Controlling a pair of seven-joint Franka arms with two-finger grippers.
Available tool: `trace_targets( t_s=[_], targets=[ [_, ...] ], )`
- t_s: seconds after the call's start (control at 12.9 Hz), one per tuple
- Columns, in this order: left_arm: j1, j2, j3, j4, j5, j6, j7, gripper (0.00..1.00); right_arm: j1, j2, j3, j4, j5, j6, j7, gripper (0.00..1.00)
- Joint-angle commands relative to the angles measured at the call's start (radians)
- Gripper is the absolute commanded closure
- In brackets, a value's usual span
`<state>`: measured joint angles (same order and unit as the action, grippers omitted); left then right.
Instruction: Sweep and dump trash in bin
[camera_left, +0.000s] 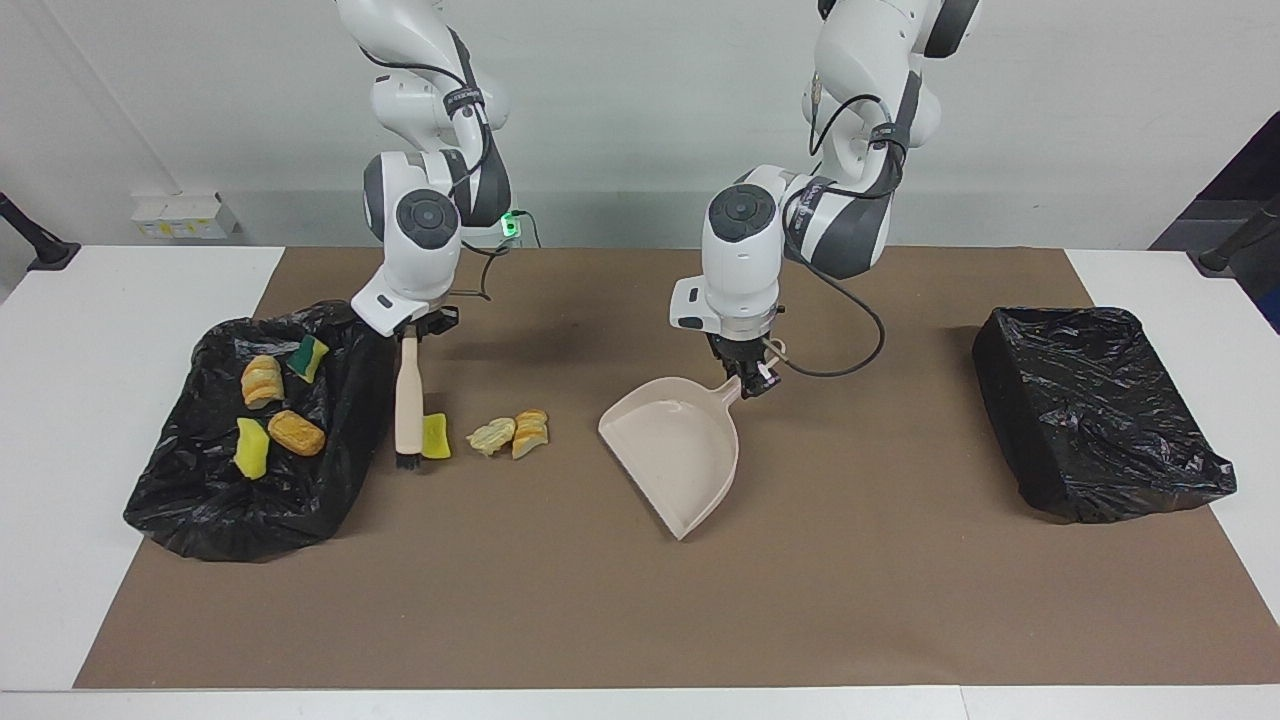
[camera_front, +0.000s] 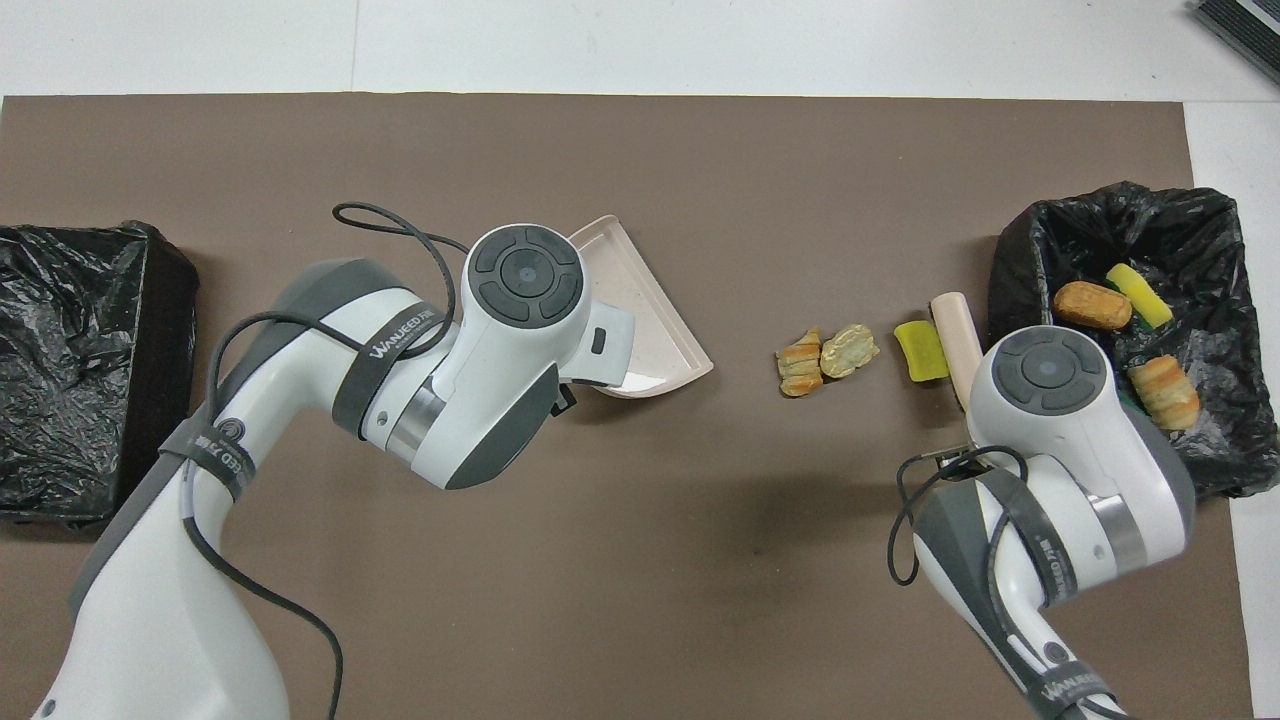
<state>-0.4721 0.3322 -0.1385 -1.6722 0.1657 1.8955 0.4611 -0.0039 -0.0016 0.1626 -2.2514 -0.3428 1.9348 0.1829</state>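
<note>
Three loose trash scraps lie on the brown mat: a yellow sponge piece and two tan bread-like chunks touching each other. My right gripper is shut on the beige brush, which hangs upright between the sponge piece and a black-lined bin, bristles at the mat. That bin holds several scraps. My left gripper is shut on the handle of the beige dustpan, held tilted with its mouth toward the scraps.
A second black-lined bin stands at the left arm's end of the table. The brown mat covers most of the white table. Bare mat lies between the bread chunks and the dustpan.
</note>
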Motion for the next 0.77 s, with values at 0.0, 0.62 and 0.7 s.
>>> trace_targets(
  t_s=[0.0,0.62,0.7],
  targets=[
    [0.003,-0.033,-0.003,-0.023,0.003,-0.055,0.07,1.0,0.024,0.018,0.017,0.009,0.059,0.006,-0.009,1.0],
    [-0.062,-0.177,-0.003,-0.316,0.008,0.152,0.162,1.0,0.2,0.068,0.017,0.075,0.479,-0.002,0.052,1.0],
    [-0.065,-0.192,-0.004,-0.351,0.008,0.174,0.162,1.0,0.197,0.071,0.015,0.088,0.479,-0.014,0.059,1.0]
  ],
)
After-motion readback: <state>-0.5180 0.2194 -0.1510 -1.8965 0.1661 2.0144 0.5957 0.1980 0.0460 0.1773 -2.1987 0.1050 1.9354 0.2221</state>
